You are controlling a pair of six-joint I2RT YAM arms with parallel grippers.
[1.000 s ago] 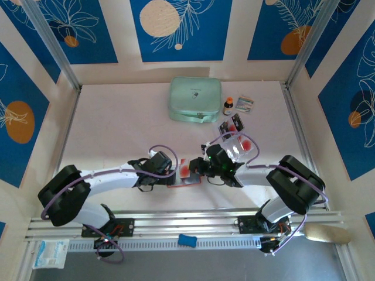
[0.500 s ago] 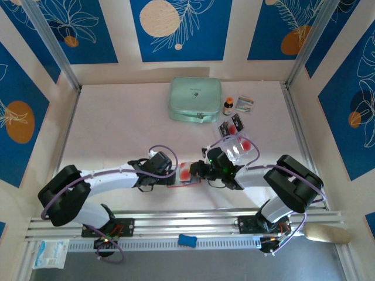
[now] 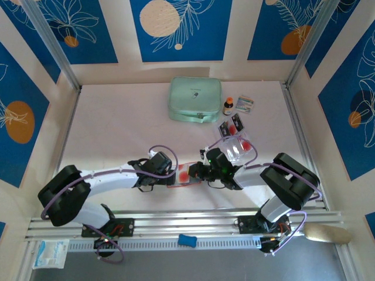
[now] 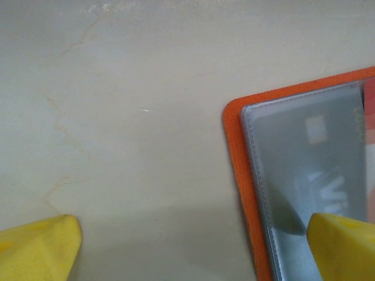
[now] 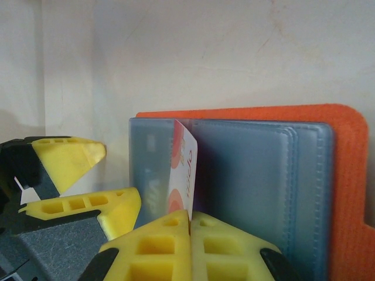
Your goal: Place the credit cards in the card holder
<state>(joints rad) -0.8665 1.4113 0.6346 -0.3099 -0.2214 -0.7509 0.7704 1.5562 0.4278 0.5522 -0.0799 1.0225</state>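
Plastic credit card [image 5: 184, 170], likely stiff, light and slick, sits pinched by one edge in the right gripper [image 5: 190, 221] over the orange card holder [image 5: 345, 175]; left gripper [image 4: 192, 243] spread wide.

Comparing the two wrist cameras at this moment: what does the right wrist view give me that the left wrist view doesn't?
Right wrist: the right claw shut on a pale red-dotted card, held on edge against the grey sleeves of the open card holder. Left wrist: the left claw wide open above the table, and a grey card already under a clear sleeve. Shared: the holder's orange border and greyish inside.
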